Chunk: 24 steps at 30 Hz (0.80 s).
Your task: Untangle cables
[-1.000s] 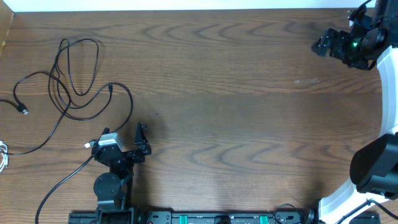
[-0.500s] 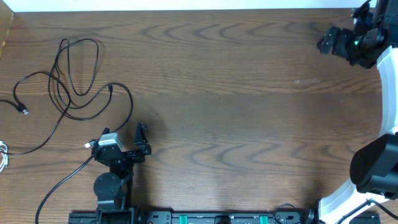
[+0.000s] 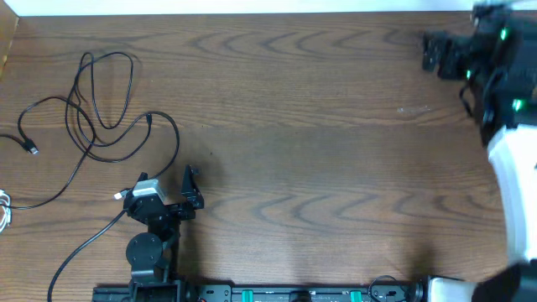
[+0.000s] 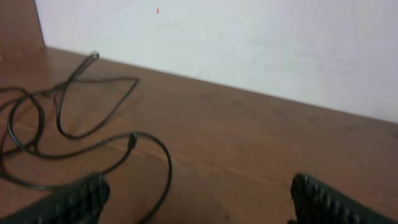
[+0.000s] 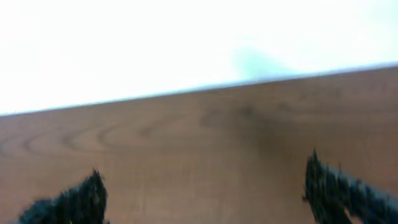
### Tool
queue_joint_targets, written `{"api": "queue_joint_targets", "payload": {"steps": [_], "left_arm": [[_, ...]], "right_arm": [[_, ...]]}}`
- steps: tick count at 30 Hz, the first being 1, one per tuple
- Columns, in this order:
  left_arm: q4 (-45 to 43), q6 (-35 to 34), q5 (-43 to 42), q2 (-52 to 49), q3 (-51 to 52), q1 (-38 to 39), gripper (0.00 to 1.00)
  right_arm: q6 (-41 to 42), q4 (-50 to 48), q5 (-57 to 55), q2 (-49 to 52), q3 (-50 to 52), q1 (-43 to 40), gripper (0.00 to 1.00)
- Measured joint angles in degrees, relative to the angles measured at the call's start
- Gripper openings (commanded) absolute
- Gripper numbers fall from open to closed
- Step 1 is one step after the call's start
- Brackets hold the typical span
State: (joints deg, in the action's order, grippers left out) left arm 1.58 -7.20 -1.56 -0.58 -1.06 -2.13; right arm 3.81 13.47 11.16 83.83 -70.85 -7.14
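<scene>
Black cables (image 3: 101, 105) lie in tangled loops on the left of the wooden table, and one small plug end (image 3: 149, 119) points right. The end of a white cable (image 3: 4, 210) shows at the far left edge. My left gripper (image 3: 164, 186) sits open near the front, just below the loops, holding nothing. In the left wrist view a black cable (image 4: 152, 146) curves between the fingers of the left gripper (image 4: 199, 190) without touching them. My right gripper (image 3: 429, 52) is open over the far right corner, well away from the cables. In its wrist view the right gripper (image 5: 204, 177) frames only bare wood.
A white wall (image 4: 249, 43) runs along the table's far edge. The left arm's base (image 3: 143, 252) stands at the front edge, with its own thick black wire (image 3: 84, 247) trailing to the front left. The right arm's white link (image 3: 516, 176) hangs over the right side.
The right arm has swung, its white link now reaching further over the table, and its gripper has shifted slightly up and toward the far edge. The left arm and the cables have not moved.
</scene>
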Motion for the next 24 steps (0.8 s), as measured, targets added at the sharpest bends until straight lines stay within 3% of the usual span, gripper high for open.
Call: {"api": "queue_joint_targets", "payload": {"steps": [11,16,24], "left_arm": [[0.2,0.0,0.0,0.0,-0.1,0.0,0.94],[0.3,0.0,0.0,0.0,-0.2,0.0,0.94],[0.3,0.0,0.0,0.0,-0.2,0.0,0.94]], "right_arm": [[-0.4,-36.8,-0.1,-22.3,40.0,0.3,0.99],[-0.4,-42.7,-0.5,-30.6,51.9,0.3,0.99],[-0.5,-43.2,-2.6,-42.5,64.1,0.3,0.99]]}}
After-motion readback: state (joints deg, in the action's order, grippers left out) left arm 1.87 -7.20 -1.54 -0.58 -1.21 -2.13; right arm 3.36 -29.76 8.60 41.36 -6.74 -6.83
